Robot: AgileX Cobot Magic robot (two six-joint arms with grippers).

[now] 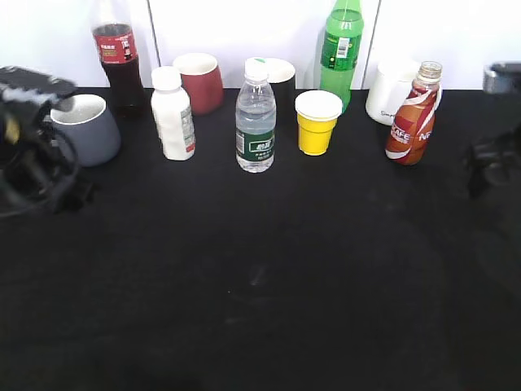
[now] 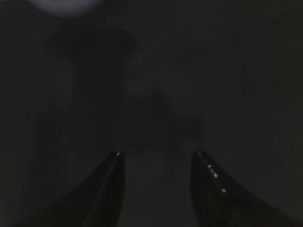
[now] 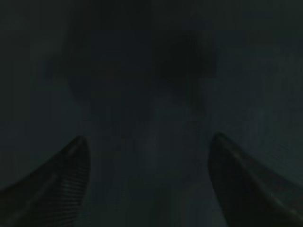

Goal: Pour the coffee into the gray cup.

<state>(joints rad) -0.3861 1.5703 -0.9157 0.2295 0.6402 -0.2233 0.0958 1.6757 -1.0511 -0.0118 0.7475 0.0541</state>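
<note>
The coffee bottle [image 1: 413, 122], brown-orange with a white swoosh, stands upright at the right of the black table [image 1: 260, 277]. The gray cup [image 1: 88, 129] stands at the far left, right behind my left arm [image 1: 32, 155]. My right arm [image 1: 496, 155] is at the right edge, a little to the right of the coffee bottle. In the dark left wrist view my left gripper [image 2: 157, 156] is open and empty over the black cloth. In the right wrist view my right gripper [image 3: 149, 139] is open wide and empty. Neither wrist view shows the bottle or the cup clearly.
Along the back stand a cola bottle [image 1: 118, 57], a white bottle [image 1: 172, 114], a dark red cup [image 1: 199, 81], a water bottle [image 1: 256, 122], a black cup [image 1: 281, 81], a yellow cup [image 1: 317, 122], a green bottle [image 1: 341, 53] and a white mug [image 1: 391, 90].
</note>
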